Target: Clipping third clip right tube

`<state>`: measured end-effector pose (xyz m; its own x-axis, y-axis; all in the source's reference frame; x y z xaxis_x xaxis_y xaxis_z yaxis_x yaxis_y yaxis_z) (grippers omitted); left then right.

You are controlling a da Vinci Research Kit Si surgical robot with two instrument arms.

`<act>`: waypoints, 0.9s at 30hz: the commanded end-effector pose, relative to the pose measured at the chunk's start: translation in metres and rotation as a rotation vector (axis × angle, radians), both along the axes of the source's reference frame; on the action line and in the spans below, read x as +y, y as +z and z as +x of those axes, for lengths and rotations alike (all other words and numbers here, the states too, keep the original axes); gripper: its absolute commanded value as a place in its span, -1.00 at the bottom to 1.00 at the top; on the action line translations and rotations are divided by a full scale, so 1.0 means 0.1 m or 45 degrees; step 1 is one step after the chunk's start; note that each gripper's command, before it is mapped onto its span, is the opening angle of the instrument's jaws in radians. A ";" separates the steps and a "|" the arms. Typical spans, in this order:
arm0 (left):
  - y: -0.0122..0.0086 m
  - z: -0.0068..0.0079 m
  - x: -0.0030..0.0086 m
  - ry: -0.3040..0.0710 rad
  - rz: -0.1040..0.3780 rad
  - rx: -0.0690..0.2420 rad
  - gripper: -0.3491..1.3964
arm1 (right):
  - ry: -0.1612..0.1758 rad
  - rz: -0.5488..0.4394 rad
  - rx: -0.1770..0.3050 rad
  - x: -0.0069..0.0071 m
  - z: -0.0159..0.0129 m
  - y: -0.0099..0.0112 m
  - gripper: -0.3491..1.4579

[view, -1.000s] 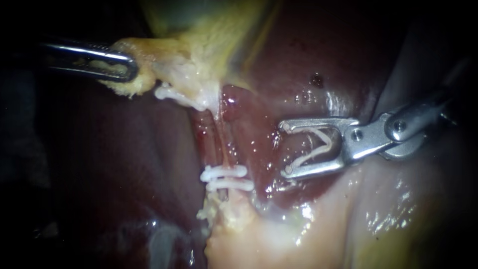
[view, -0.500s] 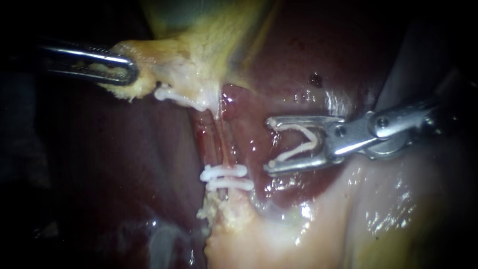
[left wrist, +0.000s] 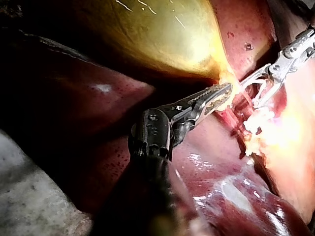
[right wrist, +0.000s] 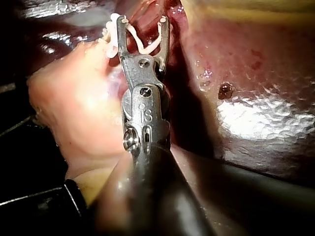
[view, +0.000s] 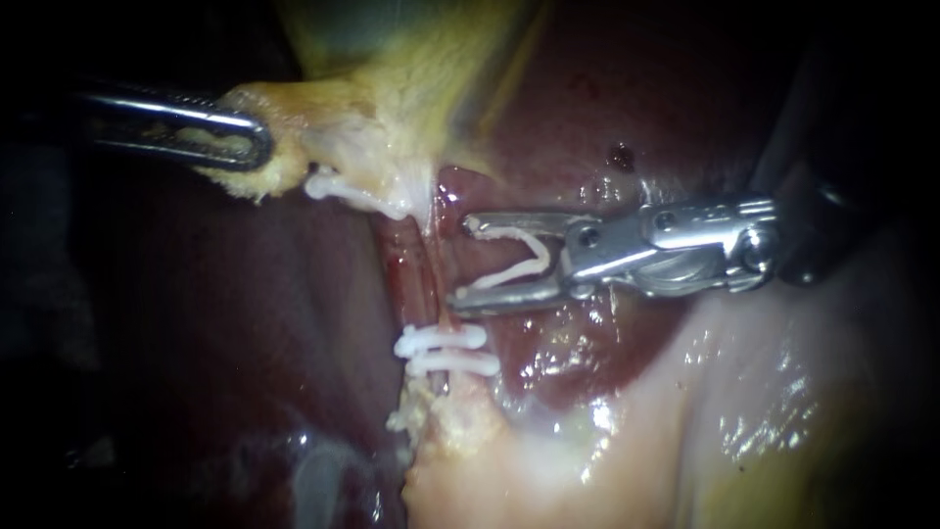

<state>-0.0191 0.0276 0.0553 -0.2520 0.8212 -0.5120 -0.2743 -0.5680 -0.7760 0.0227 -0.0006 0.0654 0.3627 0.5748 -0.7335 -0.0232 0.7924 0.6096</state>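
Two clips sit low on the tube, your right instrument carries the third clip spread just beside it, left instrument clamped on gallbladder: straddle the tube fully, then squeeze.

Endoscope: bright at the centre, fading to black toward 9 and 3 o'clock and in the corners.
Glare: wet sparkles on the liver at 5 o'clock; hard shine on the right instrument steel; its clip glows white.
Washout: pale tissue at 6 o'clock.
Left wrist view: gallbladder lit bright; liver at the upper left in deep shadow.
Right wrist view: shaft dark; sheen on the liver beside it.
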 end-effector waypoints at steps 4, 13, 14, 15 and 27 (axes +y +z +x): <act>0.000 0.000 0.000 0.000 0.000 0.000 -1.00 | 0.018 0.029 0.020 0.002 0.012 0.003 -0.06; 0.001 -0.002 -0.001 -0.004 -0.003 0.003 -1.00 | 0.039 0.088 0.065 0.005 0.036 0.010 -0.06; 0.001 -0.002 -0.001 -0.004 -0.003 0.003 -1.00 | 0.039 0.095 0.070 0.004 0.038 0.011 -0.06; 0.001 -0.002 -0.001 -0.004 -0.003 0.003 -1.00 | 0.040 0.100 0.074 0.003 0.039 0.012 -0.06; 0.001 -0.002 -0.001 -0.004 -0.003 0.003 -1.00 | 0.055 0.144 0.221 0.003 0.046 0.001 -0.06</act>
